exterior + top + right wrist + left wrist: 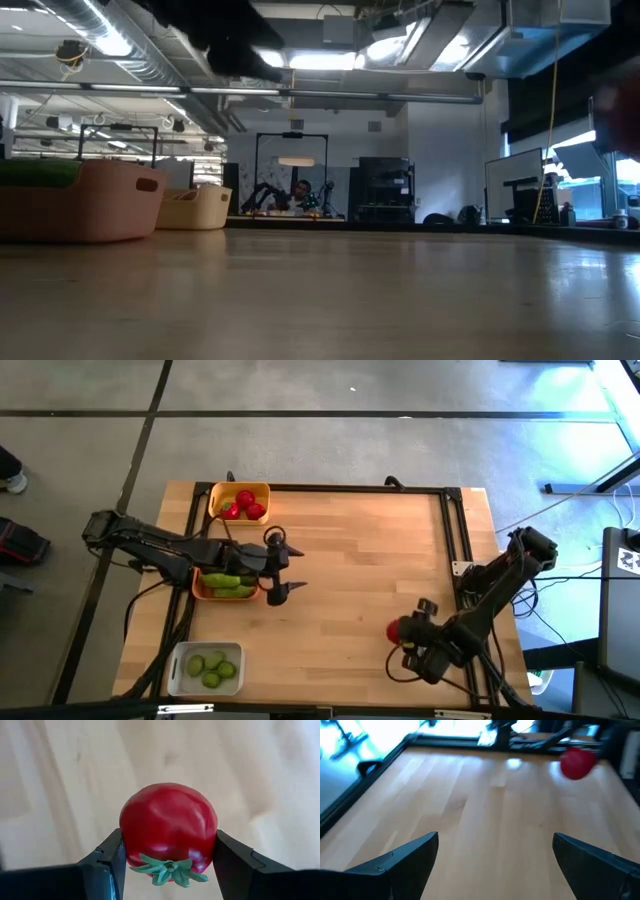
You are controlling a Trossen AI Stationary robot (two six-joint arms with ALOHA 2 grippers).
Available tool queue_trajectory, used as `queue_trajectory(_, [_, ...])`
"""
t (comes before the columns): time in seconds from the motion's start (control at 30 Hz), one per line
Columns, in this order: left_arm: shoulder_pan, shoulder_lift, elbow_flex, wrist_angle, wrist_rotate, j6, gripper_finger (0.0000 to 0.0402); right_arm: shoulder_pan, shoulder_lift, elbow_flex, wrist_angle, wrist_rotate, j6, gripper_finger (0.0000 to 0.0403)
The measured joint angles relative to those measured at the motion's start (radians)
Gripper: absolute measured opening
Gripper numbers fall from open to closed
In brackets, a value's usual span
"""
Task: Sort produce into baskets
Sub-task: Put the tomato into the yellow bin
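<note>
Currently I log the right gripper (167, 865) with its fingers (107, 865) pressed on either side of one red tomato (168, 827), leaf cap toward the wrist, bare counter (360, 550) beyond it. My left gripper (280, 565) has fingers (395, 865) spread wide and holds nothing; just behind them sits the orange basket (199, 591) with green cucumbers (226, 582). To one side of those fingers I list the yellow basket (262, 490) with tomatoes (245, 505), to the other the white basket (180, 660) with limes (212, 668).
</note>
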State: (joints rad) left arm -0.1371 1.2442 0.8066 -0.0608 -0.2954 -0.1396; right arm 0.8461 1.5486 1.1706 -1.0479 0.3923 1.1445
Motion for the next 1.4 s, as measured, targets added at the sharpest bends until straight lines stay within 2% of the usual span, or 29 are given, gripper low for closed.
queue_trajectory(0.1, [-0.026,0.0,0.0,0.048,0.001,0.045,0.0388,-0.021,-0.01,0.0,0.012,0.126,-0.053,0.0205])
queue_trajectory(0.23, [-0.062,0.019,0.0,0.126,-0.001,0.133,0.0388,-0.064,-0.013,-0.003,0.079,0.235,-0.149,0.0204])
queue_trajectory(0.37, [-0.093,0.075,0.0,0.235,0.0,0.288,0.0388,-0.126,-0.013,-0.003,0.163,0.262,-0.276,0.0204])
queue_trajectory(0.57, [-0.137,0.17,0.0,0.397,-0.001,0.637,0.0388,-0.221,-0.022,-0.003,0.302,0.267,-0.482,0.0204])
queue_trajectory(0.7, [-0.155,0.207,0.0,0.482,-0.001,0.795,0.0388,-0.28,-0.045,-0.003,0.398,0.254,-0.588,0.0203])
queue_trajectory(0.83, [-0.172,0.221,0.001,0.536,-0.012,0.876,0.0388,-0.325,-0.056,-0.003,0.545,0.238,-0.687,0.0203])
queue_trajectory(1.1, [-0.176,0.236,0.0,0.538,-0.049,0.936,0.0388,-0.414,-0.056,-0.003,0.803,0.103,-0.841,0.0203])
queue_trajectory(1.4, [-0.185,0.237,0.0,0.588,-0.068,1.013,0.0389,-0.493,-0.039,-0.003,0.927,-0.038,-0.883,0.0206])
